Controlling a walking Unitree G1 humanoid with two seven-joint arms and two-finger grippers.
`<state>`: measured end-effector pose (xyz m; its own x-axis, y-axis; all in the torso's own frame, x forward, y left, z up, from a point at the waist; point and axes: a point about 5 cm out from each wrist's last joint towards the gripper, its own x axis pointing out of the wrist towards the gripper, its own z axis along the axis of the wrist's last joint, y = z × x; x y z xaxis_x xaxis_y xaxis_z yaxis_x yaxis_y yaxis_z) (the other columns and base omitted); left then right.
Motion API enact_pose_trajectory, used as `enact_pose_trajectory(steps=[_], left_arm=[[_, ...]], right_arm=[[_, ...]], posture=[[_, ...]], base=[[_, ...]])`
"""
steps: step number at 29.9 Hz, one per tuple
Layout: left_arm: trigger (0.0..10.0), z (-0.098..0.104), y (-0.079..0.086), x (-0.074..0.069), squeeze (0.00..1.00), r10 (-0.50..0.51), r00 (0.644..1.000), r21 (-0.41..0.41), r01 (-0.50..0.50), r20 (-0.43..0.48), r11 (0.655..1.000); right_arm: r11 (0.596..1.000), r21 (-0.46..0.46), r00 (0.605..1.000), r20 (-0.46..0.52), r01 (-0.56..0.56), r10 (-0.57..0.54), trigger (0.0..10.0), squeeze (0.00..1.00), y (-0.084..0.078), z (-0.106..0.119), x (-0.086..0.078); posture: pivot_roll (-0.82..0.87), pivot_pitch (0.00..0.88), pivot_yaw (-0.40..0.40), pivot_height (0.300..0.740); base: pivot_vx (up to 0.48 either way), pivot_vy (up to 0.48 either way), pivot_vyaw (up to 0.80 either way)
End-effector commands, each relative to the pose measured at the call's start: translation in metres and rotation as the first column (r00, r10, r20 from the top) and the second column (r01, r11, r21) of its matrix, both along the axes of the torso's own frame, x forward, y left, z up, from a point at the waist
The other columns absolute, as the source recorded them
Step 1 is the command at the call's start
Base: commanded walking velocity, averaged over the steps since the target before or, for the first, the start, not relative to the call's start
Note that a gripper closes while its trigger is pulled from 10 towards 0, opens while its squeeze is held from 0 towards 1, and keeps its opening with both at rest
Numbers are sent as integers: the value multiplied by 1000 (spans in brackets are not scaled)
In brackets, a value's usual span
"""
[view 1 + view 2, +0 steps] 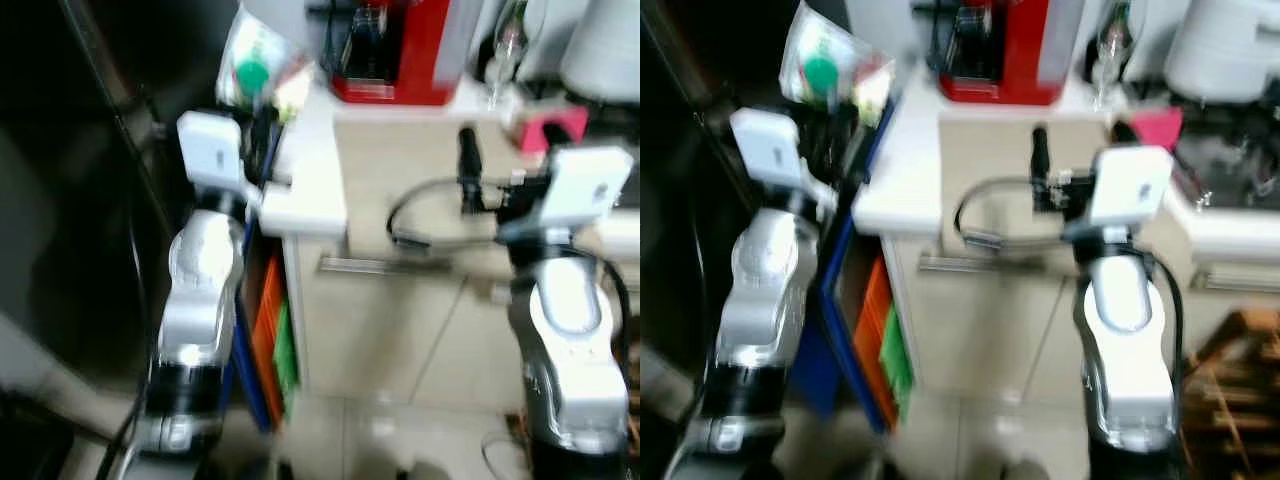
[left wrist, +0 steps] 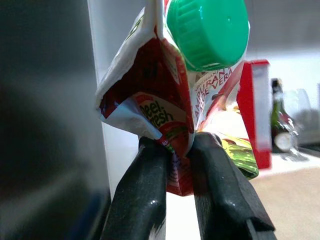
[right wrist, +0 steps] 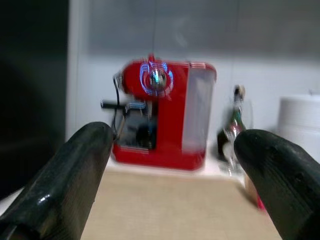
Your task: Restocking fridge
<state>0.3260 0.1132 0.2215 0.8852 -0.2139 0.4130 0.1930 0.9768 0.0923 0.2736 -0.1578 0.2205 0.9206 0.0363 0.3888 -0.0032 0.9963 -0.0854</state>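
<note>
Near floor: pale tiles (image 1: 400,430). Both silver arms are raised in front of a cabinet whose white counter (image 1: 310,160) runs away from the camera.

Left gripper (image 2: 175,150): fingers pinched together on the lower folded edge of a carton (image 2: 165,95), red and white print, green screw cap (image 2: 207,30). The carton is held up at the counter's left corner, beside the dark surface (image 1: 60,200) on the far left, probably the fridge; the eye views are too blurred to be sure.

Right gripper (image 3: 172,160): fingers spread wide apart, nothing between them, held over the beige counter top (image 3: 170,205).

In the gap left of the cabinet: orange, green and blue flat items (image 1: 275,330) standing on edge.

Far end of counter: red coffee machine (image 3: 160,115), with a dark bottle (image 3: 235,125) to its right.
</note>
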Motion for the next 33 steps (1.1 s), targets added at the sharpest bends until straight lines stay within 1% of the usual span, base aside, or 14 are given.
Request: enact_pose_trajectory(steps=[1,7,9,11,12,13,15,17,20,24,25,27,29,33], left_arm=[[10000,5,-5,4,0,6,1000,24,-6,-3,1000],[10000,4,-10,8,0,17,999,39,-16,-31,999],[10000,4,-15,9,0,9,999,39,-8,-33,999],[10000,7,-26,10,0,-22,999,37,23,-30,999],[10000,7,-26,10,0,-22,999,37,23,-30,999],[10000,7,-31,10,0,-52,998,30,53,-40,998],[10000,7,-34,10,0,-63,997,31,65,-43,997],[10000,4,-41,11,0,-83,995,23,85,-52,996],[10000,5,-47,15,0,-95,993,8,96,-64,995],[10000,2,-53,17,0,-104,992,8,104,-74,994],[10000,0,-57,18,0,-114,990,6,115,-88,993],[10000,-1,-58,18,0,-115,989,8,116,-91,993],[10000,-7,-57,20,0,-112,986,-5,112,-121,994],[10000,-15,-58,23,0,-111,982,-26,108,-151,994]], right_arm=[[1000,-7,1000,21,21,-21,10000,0,-3,3,0],[999,0,999,21,33,-33,10000,0,-6,-1,2],[999,7,999,21,47,-47,10000,0,-10,-3,3],[997,18,997,9,80,-80,10000,0,-20,-7,4],[997,18,997,9,80,-80,10000,0,-20,-7,4],[995,15,995,14,103,-103,10000,0,-24,-6,3],[994,14,994,17,110,-110,10000,0,-26,-5,2],[991,5,991,25,131,-131,10000,0,-32,-5,2],[990,-37,989,60,135,-133,10000,0,-34,6,2],[989,-62,988,79,137,-132,10000,0,-37,12,2],[987,-77,987,95,139,-132,10000,0,-40,18,2],[987,-88,986,108,137,-127,10000,0,-40,22,2],[984,-121,985,135,128,-112,10000,0,-40,31,4],[981,-146,984,146,127,-106,10000,0,-41,35,5]], posture=[[-170,28,92,740],[-190,21,108,740],[-198,15,111,740],[-203,18,123,740],[-203,18,123,740],[-219,22,143,740],[-223,19,146,740],[-245,13,154,740],[-279,24,160,740],[-295,32,161,740],[-304,33,157,740],[-308,29,155,740],[-319,23,155,740],[-341,4,141,740]], base=[[0,0,0],[-397,0,0],[-441,0,0],[-442,0,0],[-442,0,0],[-442,0,0],[-442,0,0],[-420,0,0],[0,0,0],[0,0,0],[0,0,0],[0,0,0],[0,0,0],[0,0,0]])
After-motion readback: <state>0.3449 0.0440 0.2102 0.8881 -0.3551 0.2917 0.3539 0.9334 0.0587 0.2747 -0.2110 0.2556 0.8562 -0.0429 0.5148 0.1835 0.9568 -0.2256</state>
